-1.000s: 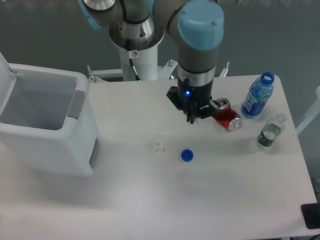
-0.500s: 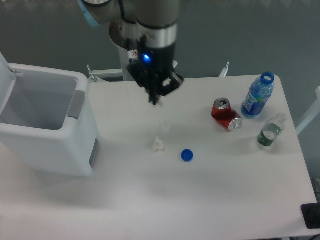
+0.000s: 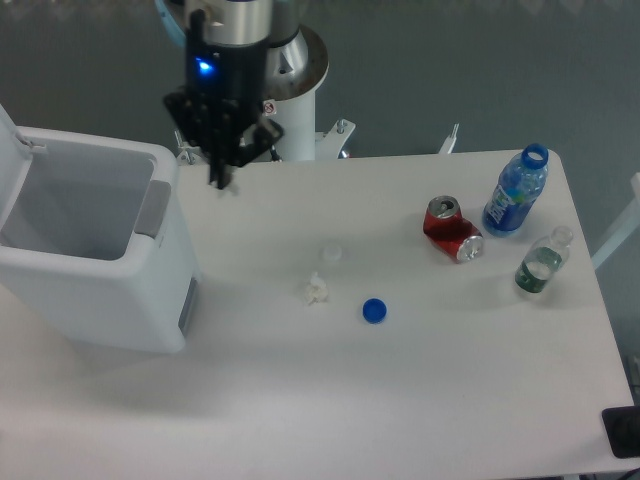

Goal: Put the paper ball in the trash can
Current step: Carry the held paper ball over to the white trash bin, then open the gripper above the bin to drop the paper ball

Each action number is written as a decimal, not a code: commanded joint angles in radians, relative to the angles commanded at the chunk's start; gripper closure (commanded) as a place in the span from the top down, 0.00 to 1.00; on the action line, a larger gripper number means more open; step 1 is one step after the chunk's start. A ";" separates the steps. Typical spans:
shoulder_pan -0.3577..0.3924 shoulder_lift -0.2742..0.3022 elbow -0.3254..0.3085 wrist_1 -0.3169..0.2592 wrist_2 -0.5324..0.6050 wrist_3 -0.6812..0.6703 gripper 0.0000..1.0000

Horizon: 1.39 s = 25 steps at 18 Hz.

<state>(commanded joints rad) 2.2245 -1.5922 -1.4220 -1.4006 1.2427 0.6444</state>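
bin (image 3: 90, 262): lid open, set at table's (image 3: 420, 400) left edge | gripper (image 3: 221, 181): hung just right of bin's rim, fingers drawn close, grasp cannot be told | ball: not discernible, possibly hidden between fingers | scrap (image 3: 317, 290): lying mid-table

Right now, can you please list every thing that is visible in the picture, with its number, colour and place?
trash can: one, white with a grey side panel, lid open, at the table's left edge.
paper scrap: one, white, mid-table.
flat round cap: one, whitish, just behind the scrap.
bottle cap: one, blue, right of the scrap.
soda can: one, red, lying on its side, right half.
blue bottle: one, upright, capped, far right.
clear bottle: one, in front of the blue bottle.
table: one, white.
gripper: one, dark, near the trash can's right rim; any paper ball in it cannot be made out.
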 joint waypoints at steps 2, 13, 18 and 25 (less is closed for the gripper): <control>-0.037 -0.006 -0.002 0.011 -0.009 -0.009 0.00; -0.170 -0.075 -0.002 0.020 -0.022 -0.048 0.12; -0.175 -0.080 -0.003 0.020 -0.022 -0.040 0.49; -0.171 -0.071 -0.003 0.022 -0.012 -0.042 1.00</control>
<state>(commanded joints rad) 2.0540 -1.6629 -1.4251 -1.3791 1.2302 0.6028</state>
